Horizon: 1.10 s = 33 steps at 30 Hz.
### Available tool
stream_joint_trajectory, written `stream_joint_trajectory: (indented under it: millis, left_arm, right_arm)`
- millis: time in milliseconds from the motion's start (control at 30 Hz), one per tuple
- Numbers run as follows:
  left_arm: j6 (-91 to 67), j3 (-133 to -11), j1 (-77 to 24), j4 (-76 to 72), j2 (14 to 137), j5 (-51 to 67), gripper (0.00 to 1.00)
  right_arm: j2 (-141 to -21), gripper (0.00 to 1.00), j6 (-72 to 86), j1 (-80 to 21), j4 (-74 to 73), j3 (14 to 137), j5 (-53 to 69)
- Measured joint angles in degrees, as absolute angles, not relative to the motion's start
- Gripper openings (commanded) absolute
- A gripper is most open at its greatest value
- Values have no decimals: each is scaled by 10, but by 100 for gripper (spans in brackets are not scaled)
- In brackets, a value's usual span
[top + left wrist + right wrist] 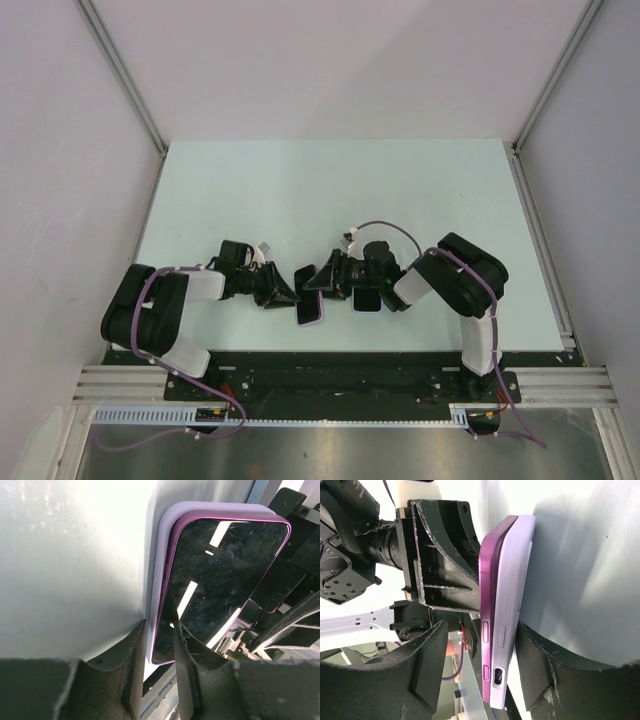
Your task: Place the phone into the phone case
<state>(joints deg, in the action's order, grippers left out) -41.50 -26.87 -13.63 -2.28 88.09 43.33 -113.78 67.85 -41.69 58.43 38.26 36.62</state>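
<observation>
1. Left end effector pinches phone and phone case together at one end.
2. Right end effector stands spread astride the pair.
3. I judge the phone laid against the phone case, not yet pressed home; seating is left to do.

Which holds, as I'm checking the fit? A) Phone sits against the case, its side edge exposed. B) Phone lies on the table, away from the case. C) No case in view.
A: in the right wrist view the phone shows its magenta side proud of the lavender case.
</observation>
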Motion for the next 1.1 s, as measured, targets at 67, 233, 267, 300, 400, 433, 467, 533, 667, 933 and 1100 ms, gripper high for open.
stream_joint_trajectory:
  millis: [67,233,267,300,400,433,467,533,667,933,1100]
  left_arm:
    - [-415,-269,-136,-23,881,433,32]
    - [-415,-269,-136,-22,881,435,34]
    - [-415,-269,-136,-22,881,434,34]
    - [-414,-269,-136,-20,881,434,34]
    - [-414,-269,-136,-18,881,436,35]
    - [-413,-270,-136,-15,881,436,35]
    - [-412,-270,-136,-12,881,436,35]
    - [-411,-270,-136,-9,881,437,37]
    - [-409,-270,-136,-5,873,437,46]
    - [-366,-292,-136,43,767,429,75]
    - [-334,-329,-136,45,656,455,80]
  right_arm:
    - [-1135,56,676,-416,578,382,367]
    - [-1126,19,662,-412,560,378,364]
    - [-1124,14,659,-411,555,377,363]
    - [-1122,11,655,-411,550,376,363]
    - [-1114,3,641,-409,522,375,351]
    - [-1112,1,637,-409,514,374,349]
    - [-1107,0,633,-410,503,374,345]
    - [-1096,0,623,-410,485,374,339]
    - [-1071,0,604,-408,453,374,334]
    - [-994,0,592,-379,432,374,354]
    - [-896,0,583,-359,401,373,360]
